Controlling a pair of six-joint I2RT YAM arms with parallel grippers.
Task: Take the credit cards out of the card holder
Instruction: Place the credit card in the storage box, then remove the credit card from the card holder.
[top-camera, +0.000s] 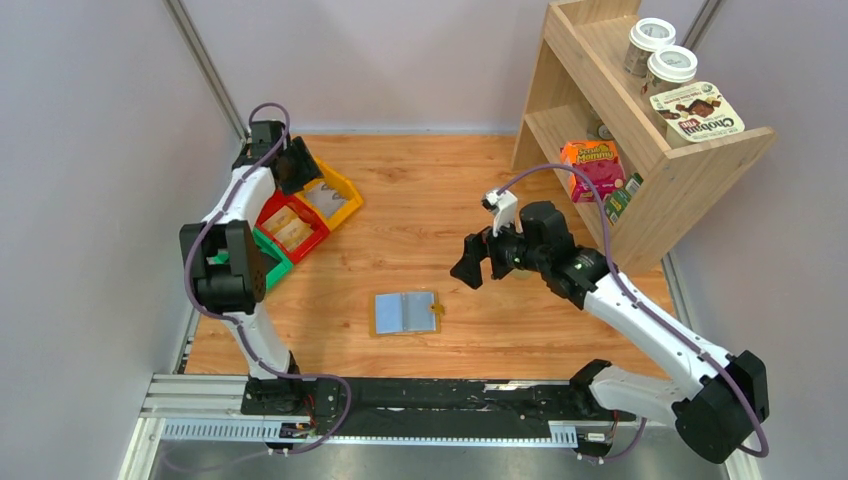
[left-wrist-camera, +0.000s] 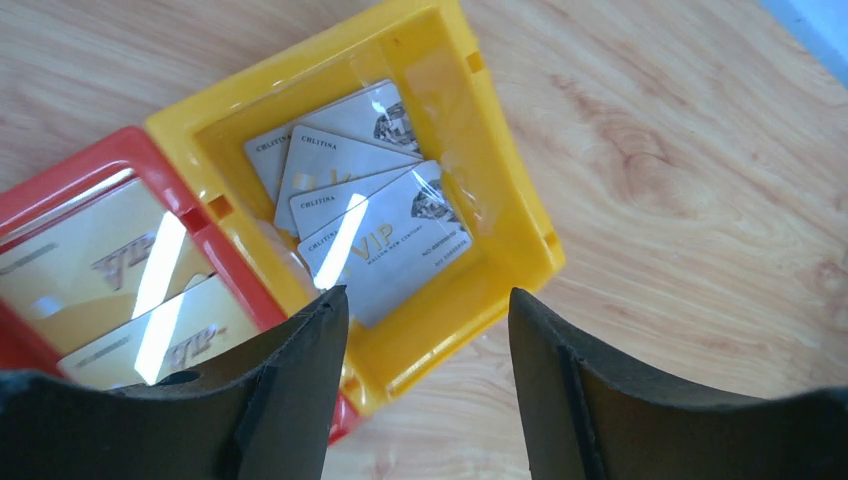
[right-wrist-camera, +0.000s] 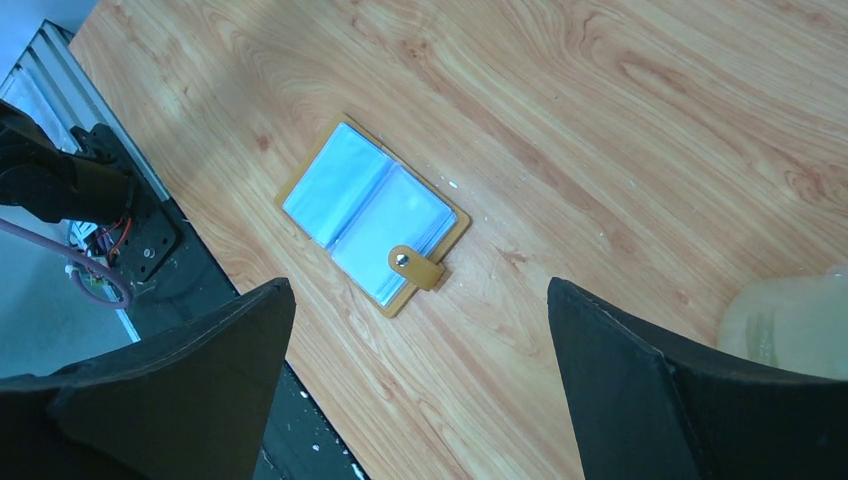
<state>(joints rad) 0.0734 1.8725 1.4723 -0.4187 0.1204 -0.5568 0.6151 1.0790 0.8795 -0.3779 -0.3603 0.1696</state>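
Observation:
The mustard-yellow card holder (top-camera: 405, 312) lies open and flat on the wooden table, pale blue sleeves up; in the right wrist view the card holder (right-wrist-camera: 370, 215) shows its snap tab (right-wrist-camera: 415, 267) folded over one edge. Several pale grey credit cards (left-wrist-camera: 385, 235) lie stacked in the yellow bin (left-wrist-camera: 500, 150) at the far left. My left gripper (left-wrist-camera: 425, 295) hovers open just above that bin, nothing between its fingers. My right gripper (top-camera: 478, 262) is raised to the right of the card holder, open and empty.
A red bin (left-wrist-camera: 100, 170) with tan-gold cards adjoins the yellow bin (top-camera: 340, 200), and a green bin (top-camera: 270, 265) sits nearer. A wooden shelf (top-camera: 640, 130) with cups and boxes stands at the back right. The black base rail (top-camera: 450, 395) runs along the near edge.

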